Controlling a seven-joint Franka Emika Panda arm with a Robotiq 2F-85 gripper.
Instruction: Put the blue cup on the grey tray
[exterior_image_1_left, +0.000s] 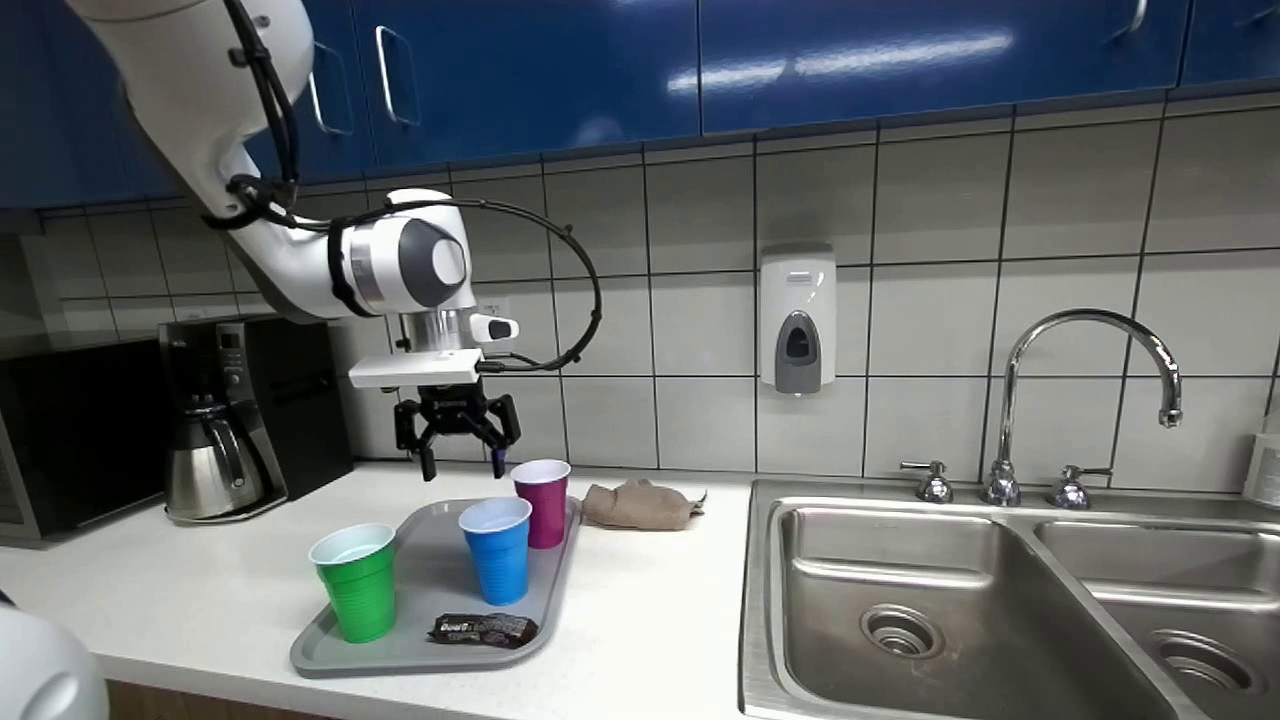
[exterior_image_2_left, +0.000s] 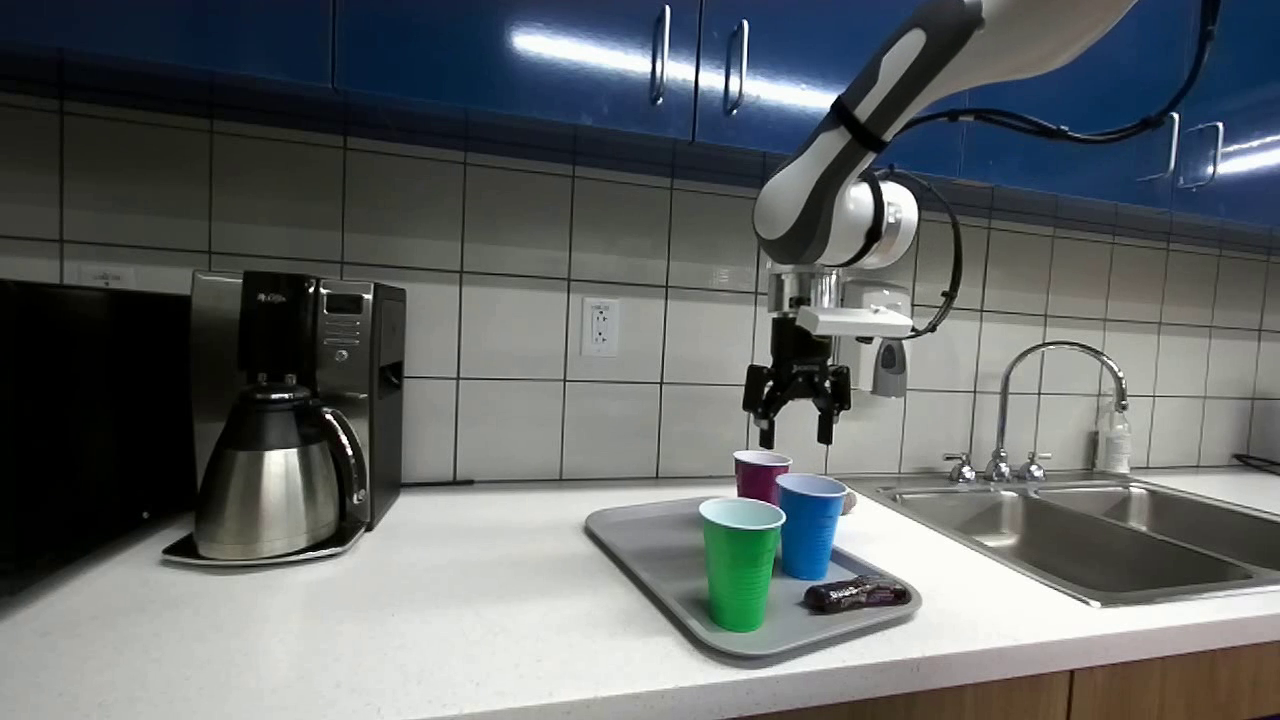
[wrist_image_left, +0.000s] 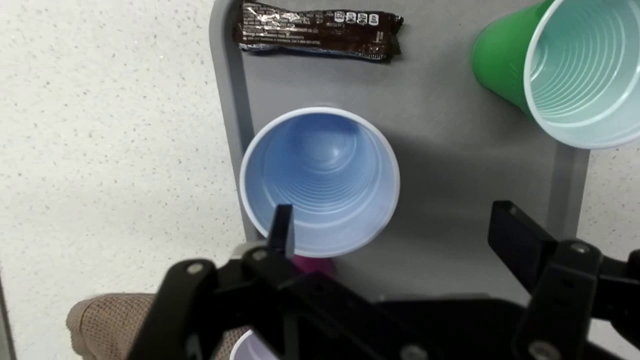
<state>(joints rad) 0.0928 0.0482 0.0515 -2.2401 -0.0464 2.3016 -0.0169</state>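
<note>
Blue cup (exterior_image_1_left: 500, 555): there it stands on the grey tray (exterior_image_1_left: 430, 580), lower than the hand (exterior_image_1_left: 463, 469) and clear of it!
Hand: hanging above, fingers spread wide.
Cup's look: bright blue, tapered, upright, pale inside.
Worktop (exterior_image_2_left: 450, 620): white; coffee maker (exterior_image_2_left: 300, 340) left, steel sink (exterior_image_1_left: 765, 600) right.
Wall (exterior_image_2_left: 520, 330): tiled, blue cabinets (exterior_image_1_left: 530, 60) overhead.

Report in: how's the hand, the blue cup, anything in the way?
Hand open, empty, above the tray. Blue cup upright on the tray, looks done. Purple cup close by, could get bumped.
</note>
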